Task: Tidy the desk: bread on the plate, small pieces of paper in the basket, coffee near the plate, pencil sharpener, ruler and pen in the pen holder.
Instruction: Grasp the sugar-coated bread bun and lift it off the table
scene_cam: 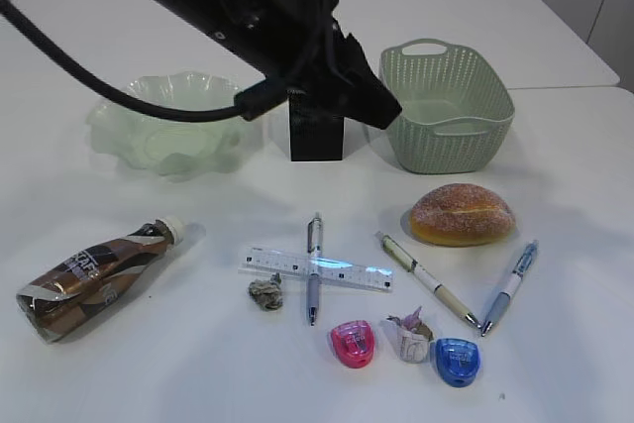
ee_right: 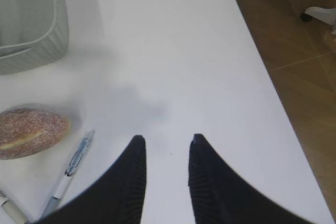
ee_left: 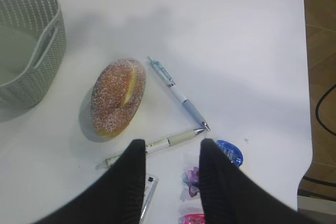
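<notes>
- Bright, even light falls from above; the white desk [scene_cam: 555, 344] is near washed out.
- Shadows are soft: a faint one lies beside the bread [ee_left: 116, 97], a blurred grey one on the tabletop in the right wrist view.
- The dark arm [scene_cam: 248, 7] close to the exterior camera is out of focus.
- Glare glints on the ruler [scene_cam: 317, 267].
- Both wrist views are slightly soft, with the fingers [ee_right: 131, 182] blurred.
</notes>
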